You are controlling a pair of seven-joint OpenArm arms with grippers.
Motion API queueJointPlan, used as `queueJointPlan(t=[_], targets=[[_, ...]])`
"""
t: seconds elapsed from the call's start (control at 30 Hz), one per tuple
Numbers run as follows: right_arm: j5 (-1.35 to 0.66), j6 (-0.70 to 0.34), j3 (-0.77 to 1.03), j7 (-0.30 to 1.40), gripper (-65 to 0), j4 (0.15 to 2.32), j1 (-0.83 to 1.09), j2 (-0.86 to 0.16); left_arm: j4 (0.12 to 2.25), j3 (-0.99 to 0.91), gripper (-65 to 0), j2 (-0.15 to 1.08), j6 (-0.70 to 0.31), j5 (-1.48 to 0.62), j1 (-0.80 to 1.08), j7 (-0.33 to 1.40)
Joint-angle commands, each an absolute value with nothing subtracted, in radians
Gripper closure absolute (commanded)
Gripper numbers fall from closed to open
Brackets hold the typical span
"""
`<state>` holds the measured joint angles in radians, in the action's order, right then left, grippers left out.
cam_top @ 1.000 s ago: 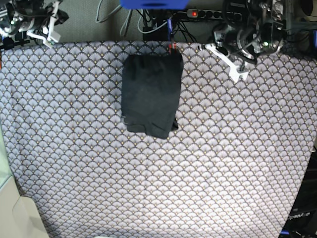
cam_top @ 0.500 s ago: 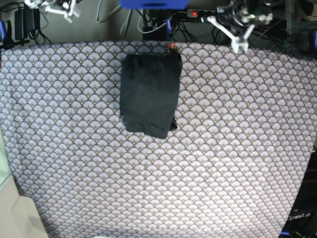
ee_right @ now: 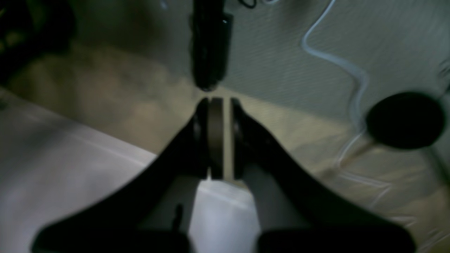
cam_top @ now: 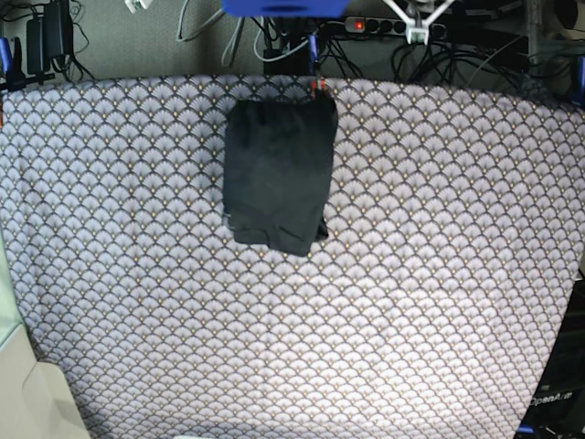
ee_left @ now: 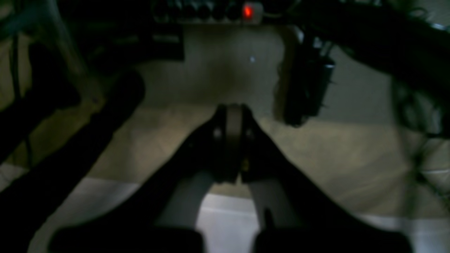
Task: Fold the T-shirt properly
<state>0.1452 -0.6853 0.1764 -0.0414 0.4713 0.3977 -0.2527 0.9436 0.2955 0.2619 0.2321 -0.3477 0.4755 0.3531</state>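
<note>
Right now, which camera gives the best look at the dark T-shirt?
The base view. It shows the whole T-shirt folded into a compact rectangle on the patterned tablecloth, near the far edge. Neither wrist view shows the shirt; both look past shut grippers at the floor and cables.

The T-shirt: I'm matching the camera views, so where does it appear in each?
Base: T-shirt lies folded, top centre of the tablecloth.
Left wrist: not in it.
Right wrist: not in it.
Shared landmark: power strip's red light, base and left wrist only.
</note>
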Motion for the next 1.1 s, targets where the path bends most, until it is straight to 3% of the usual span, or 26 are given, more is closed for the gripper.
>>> queueJointPlan(t=[0.0,0.13,0.27,0.37,0.43,0.6,0.8,0.97,1.07], targets=[[0.142,-0.698,0.177,-0.081,-2.1,0.410,0.366,-0.266,0.883,0.315,0.0,0.252,0.237,-0.348,0.467,0.312],[0.142,-0.698,0.171,-0.229,-2.3,0.140,0.252,-0.292,0.596,0.372,0.0,0.208,0.236,-0.344,0.386,0.127],[0.163,-0.698,0.114,-0.341,-2.5,0.015,0.186,-0.292,0.308,0.410,0.0,0.134,0.222,-0.348,0.292,-0.062],[0.163,-0.685,0.085,-0.346,-2.4,0.008,0.177,-0.278,0.105,0.400,0.0,0.077,0.120,-0.352,0.213,-0.148],[0.163,-0.582,0.062,-0.351,-2.5,0.010,0.170,-0.259,0.000,0.400,0.0,0.050,0.053,-0.407,0.157,-0.189],[0.163,-0.341,0.036,-0.351,-2.5,0.010,0.156,-0.219,0.000,0.403,0.0,0.039,-0.082,-0.596,0.099,-0.202],[0.162,-0.150,0.036,-0.344,-2.5,0.010,0.130,-0.182,0.000,0.403,0.0,0.041,-0.117,-0.647,0.082,-0.200],[0.162,-0.033,0.045,-0.354,-2.1,0.012,0.117,-0.177,0.000,0.410,0.0,0.035,-0.117,-0.644,0.071,-0.199],[0.148,-0.015,0.056,-0.366,-1.9,0.012,0.116,-0.173,0.000,0.410,0.0,0.041,-0.117,-0.644,0.051,-0.151]])
